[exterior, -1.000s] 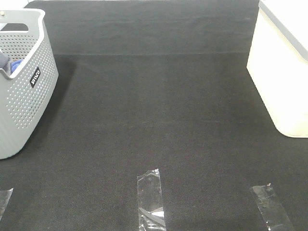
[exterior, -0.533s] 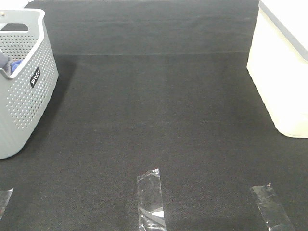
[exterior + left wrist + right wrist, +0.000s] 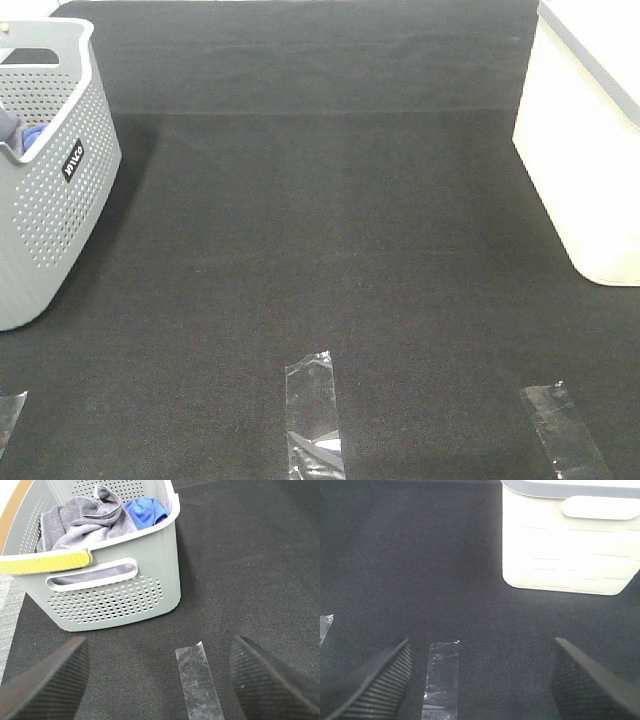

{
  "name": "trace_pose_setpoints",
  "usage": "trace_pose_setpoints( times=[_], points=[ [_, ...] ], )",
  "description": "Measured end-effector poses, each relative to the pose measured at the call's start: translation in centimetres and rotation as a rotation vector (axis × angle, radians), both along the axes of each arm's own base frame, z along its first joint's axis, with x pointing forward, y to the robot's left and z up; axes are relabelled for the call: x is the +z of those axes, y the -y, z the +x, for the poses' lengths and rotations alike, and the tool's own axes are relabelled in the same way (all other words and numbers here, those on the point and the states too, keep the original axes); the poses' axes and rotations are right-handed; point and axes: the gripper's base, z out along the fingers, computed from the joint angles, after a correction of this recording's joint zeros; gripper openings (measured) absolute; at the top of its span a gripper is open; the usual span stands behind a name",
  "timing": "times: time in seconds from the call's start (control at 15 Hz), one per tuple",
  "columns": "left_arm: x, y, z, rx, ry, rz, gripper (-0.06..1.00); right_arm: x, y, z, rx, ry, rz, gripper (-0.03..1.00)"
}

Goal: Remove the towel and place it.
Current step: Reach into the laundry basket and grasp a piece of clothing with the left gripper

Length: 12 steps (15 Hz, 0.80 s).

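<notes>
The left claw [image 3: 159, 680] and right claw [image 3: 480, 680] both have broad black fingers [image 3: 45, 685] (finely ribbed all over).

Lab-style test bench: black mat [image 3: 330, 230], clear tape markers [image 3: 314, 400], laundry basket [image 3: 50, 200].

Grey perforated basket [image 3: 60, 210], blue cloth [image 3: 146, 511] inside it, white bin [image 3: 590, 170], clear tape strips [image 3: 315, 415], black mat [image 3: 330, 220]

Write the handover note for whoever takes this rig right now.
Left gripper: open, empty, facing the grey basket.
Right gripper: open, empty, facing the white bin.
Towel: crumpled inside the grey basket, beside the blue cloth.
Done: nothing yet; the towel is untouched.
Left: grasp the towel, lift it out, place it.
</notes>
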Motion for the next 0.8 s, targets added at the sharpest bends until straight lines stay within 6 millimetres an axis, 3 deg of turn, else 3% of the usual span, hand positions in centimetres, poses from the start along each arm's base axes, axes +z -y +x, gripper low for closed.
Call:
trace_pose_setpoints(
  times=[0.8],
  points=[
    [0.0, 0.0, 0.0, 0.0, 0.0, 0.0, 0.74, 0.0, 0.0, 0.0, 0.0, 0.0, 0.0, 0.72]
  ],
)
